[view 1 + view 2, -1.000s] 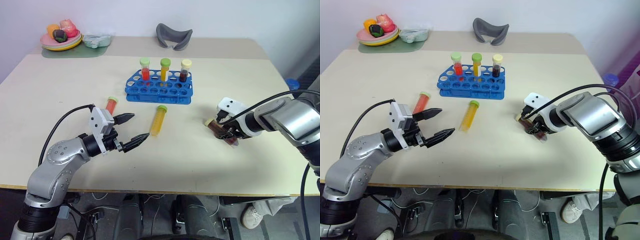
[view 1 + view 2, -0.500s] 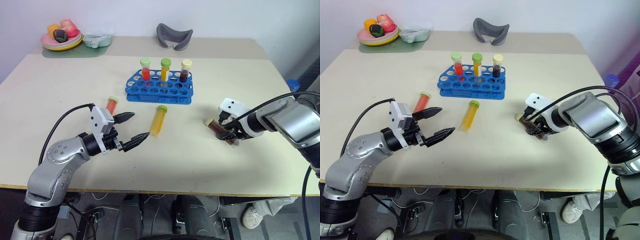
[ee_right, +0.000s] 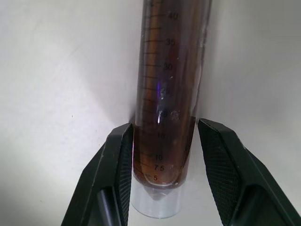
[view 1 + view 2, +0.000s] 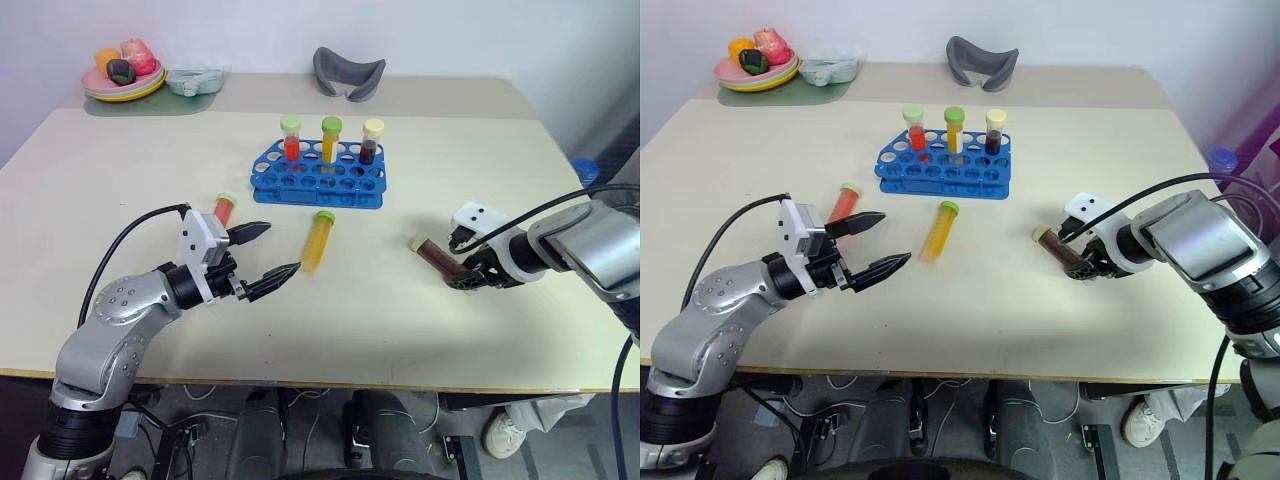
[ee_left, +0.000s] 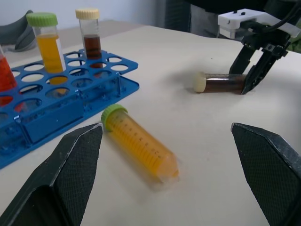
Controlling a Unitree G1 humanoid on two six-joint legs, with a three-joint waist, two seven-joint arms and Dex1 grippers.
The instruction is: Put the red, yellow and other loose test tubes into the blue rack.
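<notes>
Right end effector point(image 4: 465, 277) part open around base end of brown tube point(image 4: 436, 259); tube lies flat on bench point(image 4: 120, 190), cap pointing toward blue rack point(image 4: 318, 178). Left end effector point(image 4: 262, 255) fully open, hovering near yellow tube point(image 4: 316, 240); red tube point(image 4: 222, 209) lies just behind it. Rack holds three upright tubes in back row. Judgement: grip will sit near conical tip, so lift slowly, swing cap upward until vertical, lower base into empty hole. Risk: tube pivots or slips between pads.
</notes>
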